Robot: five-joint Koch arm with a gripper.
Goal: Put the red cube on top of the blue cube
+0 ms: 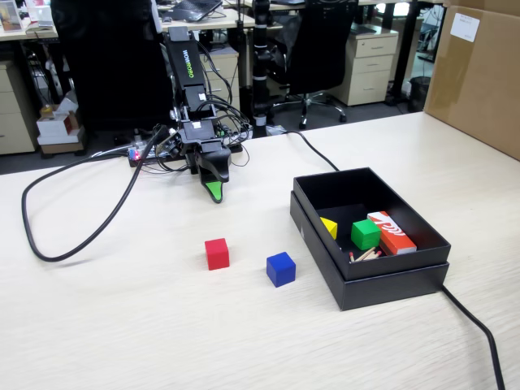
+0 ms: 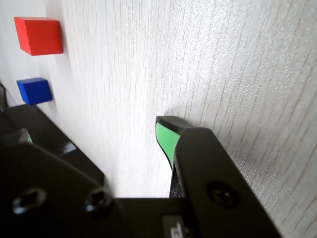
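The red cube [image 1: 217, 253] sits on the pale wood table, and the blue cube [image 1: 280, 269] stands a short way to its right; the two do not touch. My gripper [image 1: 214, 189] hangs behind the red cube, close over the table and well apart from both cubes. In the wrist view the red cube [image 2: 38, 35] and the blue cube [image 2: 34, 91] lie at the far upper left. There my gripper [image 2: 94, 131] is open, with only bare table between its green-padded fingers [image 2: 166, 139].
A black open box [image 1: 370, 286] at the right holds a green cube [image 1: 365, 234], a yellow block [image 1: 328, 227] and an orange-red box [image 1: 392, 231]. A black cable [image 1: 77, 241] loops at the left; another [image 1: 479, 329] runs off front right. A cardboard box [image 1: 479, 73] stands far right.
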